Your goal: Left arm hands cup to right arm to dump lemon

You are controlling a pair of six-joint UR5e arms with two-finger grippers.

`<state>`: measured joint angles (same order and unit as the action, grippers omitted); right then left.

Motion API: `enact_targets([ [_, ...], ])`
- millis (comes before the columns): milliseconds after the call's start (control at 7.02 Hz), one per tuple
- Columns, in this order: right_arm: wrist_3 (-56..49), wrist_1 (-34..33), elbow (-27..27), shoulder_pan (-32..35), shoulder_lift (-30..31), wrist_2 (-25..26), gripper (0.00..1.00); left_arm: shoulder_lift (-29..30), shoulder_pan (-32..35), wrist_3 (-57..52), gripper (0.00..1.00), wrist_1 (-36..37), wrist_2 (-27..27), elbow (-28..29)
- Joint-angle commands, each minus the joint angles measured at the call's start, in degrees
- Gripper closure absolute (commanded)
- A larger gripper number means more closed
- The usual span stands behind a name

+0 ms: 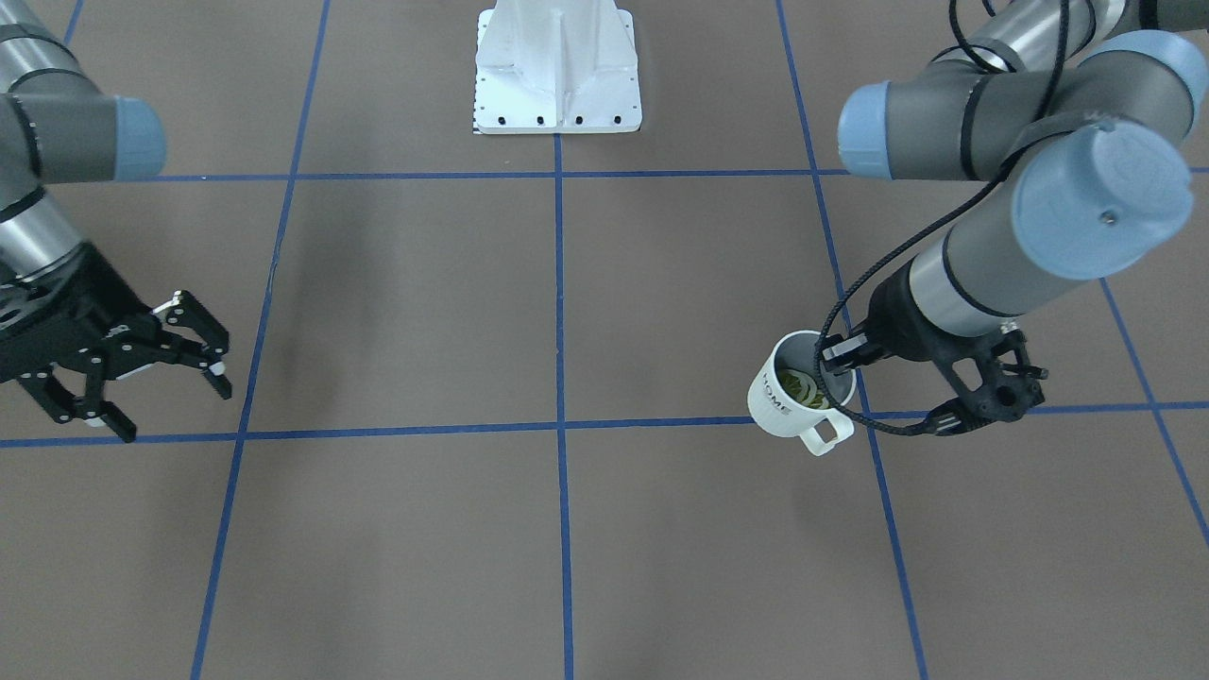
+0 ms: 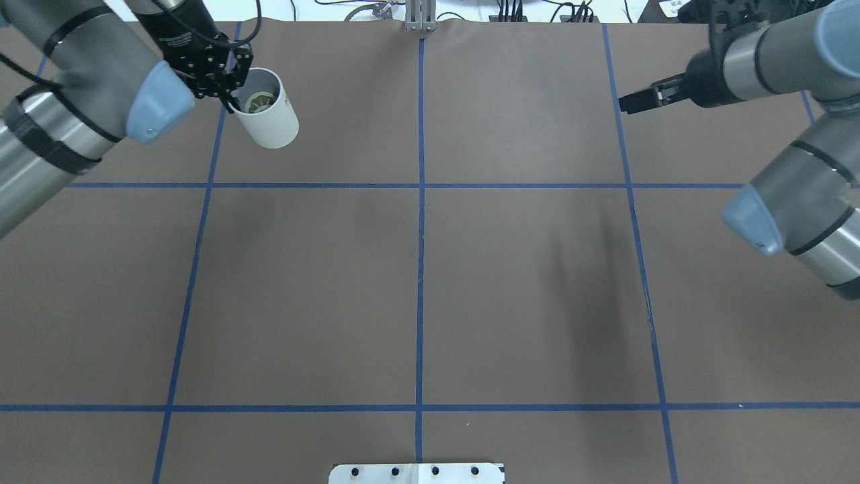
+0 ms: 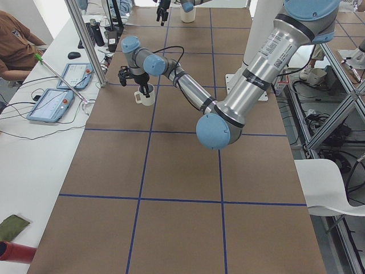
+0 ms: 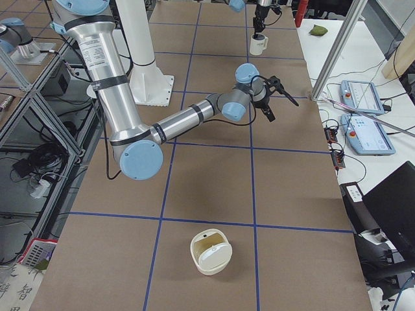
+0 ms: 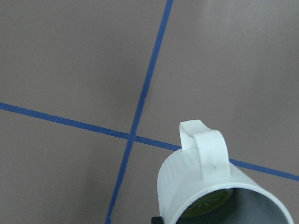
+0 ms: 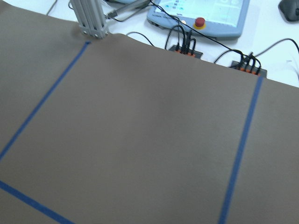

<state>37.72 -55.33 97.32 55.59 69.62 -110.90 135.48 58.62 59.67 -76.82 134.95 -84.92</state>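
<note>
Left gripper (image 1: 839,361) pinching rim of tilted cup (image 1: 782,408) over bench (image 1: 567,302); lemon (image 1: 805,389) slices inside. "HOME" lettering legible in front-facing view only; handle (image 5: 208,154) clearest from left wrist. Right gripper (image 1: 170,401) spread wide, empty, well apart.

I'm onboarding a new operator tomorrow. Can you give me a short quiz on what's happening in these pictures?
1. True or false: the right gripper is shut on the cup.
2. Where are the lemon slices? A inside the cup; B between the right gripper's fingers; C on the cup's handle.
3. Fill in: the left gripper holds the cup by its ____.
Key: 1 false, it is open and empty; 2 A; 3 rim.
</note>
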Motion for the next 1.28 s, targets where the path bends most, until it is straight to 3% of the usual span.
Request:
enact_targets([
  [0, 4.46, 0.04, 1.81, -8.0, -5.18, 13.11, 0.05, 7.42, -2.19, 5.01, 1.0, 0.35, 0.48, 5.29],
  [569, 7.01, 0.04, 3.93, -21.63, -7.47, 32.19, 0.04, 9.98, -5.17, 5.54, 1.0, -0.26, -1.0, 4.94],
  [854, 7.63, 0.13, 3.93, -24.46, -8.35, 35.04, 0.04, 12.34, -6.93, 11.84, 1.0, -0.35, -3.37, 5.46],
  [997, 8.24, 0.57, 4.02, -26.47, -8.45, 39.14, 0.04, 13.75, -6.94, 13.61, 1.0, -0.26, -3.29, 6.25],
  [1139, 8.16, 5.62, 3.24, -29.54, -8.45, 44.23, 0.04, 15.94, -6.94, 15.02, 1.0, -0.09, -3.2, 9.56],
])
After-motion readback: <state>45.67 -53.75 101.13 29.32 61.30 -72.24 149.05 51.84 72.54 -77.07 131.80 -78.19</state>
